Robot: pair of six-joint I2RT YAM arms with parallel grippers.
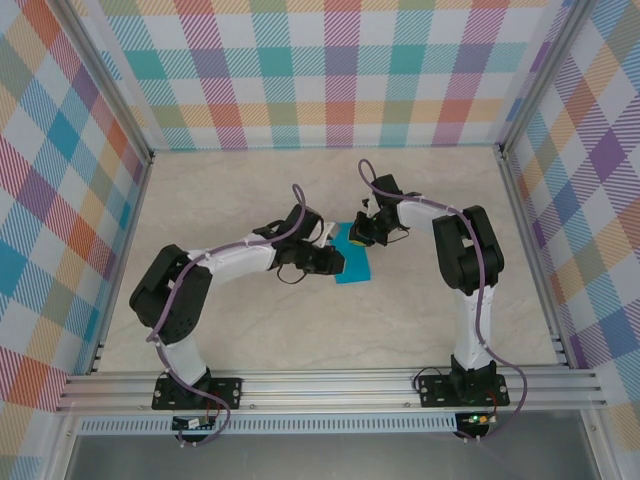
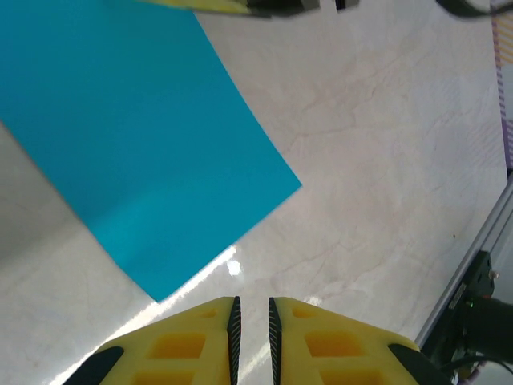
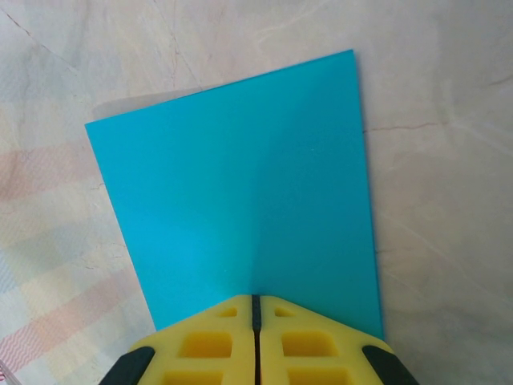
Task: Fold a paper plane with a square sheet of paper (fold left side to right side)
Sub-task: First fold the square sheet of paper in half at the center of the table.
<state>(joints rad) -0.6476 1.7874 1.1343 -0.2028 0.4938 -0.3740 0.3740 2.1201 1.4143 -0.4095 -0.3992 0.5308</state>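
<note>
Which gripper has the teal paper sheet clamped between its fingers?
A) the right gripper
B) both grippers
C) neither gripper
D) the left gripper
A: in its wrist view the right gripper is shut on the near edge of the teal paper sheet, while the left gripper hangs over the bare table, clear of the sheet.

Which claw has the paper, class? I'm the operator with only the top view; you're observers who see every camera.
Observer: The right claw is shut on the near edge of the paper.
Operator: And the left one?
Observer: The left claw holds nothing. Its jaws stand a slit apart, beside a corner of the paper and not touching it.
Operator: Is the paper flat?
Observer: Not quite. A soft ridge runs across it from the right claw's tips.
</note>
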